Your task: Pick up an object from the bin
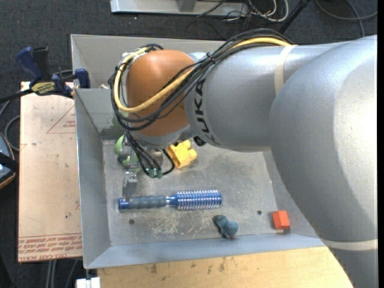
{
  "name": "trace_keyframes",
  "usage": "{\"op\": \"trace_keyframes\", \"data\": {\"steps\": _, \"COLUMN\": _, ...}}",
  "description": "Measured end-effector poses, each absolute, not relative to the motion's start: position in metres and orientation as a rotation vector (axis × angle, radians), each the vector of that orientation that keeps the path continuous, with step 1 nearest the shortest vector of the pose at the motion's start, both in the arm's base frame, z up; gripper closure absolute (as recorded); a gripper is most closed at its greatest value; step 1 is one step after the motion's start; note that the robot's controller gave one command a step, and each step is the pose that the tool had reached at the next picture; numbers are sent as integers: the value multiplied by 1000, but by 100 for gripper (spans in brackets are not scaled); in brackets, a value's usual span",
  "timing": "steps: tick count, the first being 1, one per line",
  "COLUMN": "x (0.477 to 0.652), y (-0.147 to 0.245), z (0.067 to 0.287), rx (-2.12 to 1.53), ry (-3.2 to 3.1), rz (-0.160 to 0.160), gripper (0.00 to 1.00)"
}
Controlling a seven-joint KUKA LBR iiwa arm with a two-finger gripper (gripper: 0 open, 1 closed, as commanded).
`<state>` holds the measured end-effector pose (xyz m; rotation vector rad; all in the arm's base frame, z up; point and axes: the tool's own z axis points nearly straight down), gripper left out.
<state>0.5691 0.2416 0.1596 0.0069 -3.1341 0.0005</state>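
Your gripper (pixel 130 182) sits low in the bin's (pixel 90 161) left part, under the orange cover (pixel 157 89) and its cable loops. You can't tell from this angle whether it is spread or closed; cables and the wrist hide most of it.

The blue hairbrush (pixel 171 201) is right below it. The gripper tip is over the handle's left end, very close or touching; you can't tell which. Nothing is visibly clamped in it.

The brush lies flat on the bin floor, lengthwise left to right. It has a dark blue handle on the left and a paler bristle head with ribbed rows on the right.

Further out:
- a green thing (pixel 122 143) just up-left of the gripper, partly hidden
- a yellow block (pixel 182 153) just to its right, under the wrist
- a small grey-blue lump (pixel 226 226) near the front wall, right of the brush head
- an orange cube (pixel 280 219) well apart, at the front right beside the arm
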Motion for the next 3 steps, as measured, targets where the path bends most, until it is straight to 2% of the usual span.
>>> {"op": "trace_keyframes", "data": {"steps": 1, "x": 550, "y": 145, "z": 87, "rx": -232, "ry": -3126, "rz": 7, "gripper": 0}}
{"op": "trace_keyframes", "data": {"steps": 2, "x": 551, "y": 150, "z": 90, "rx": -223, "ry": -3132, "rz": -2, "gripper": 100}}
{"op": "trace_keyframes", "data": {"steps": 3, "x": 556, "y": 160, "z": 207, "rx": -252, "ry": -3140, "rz": -7, "gripper": 100}}
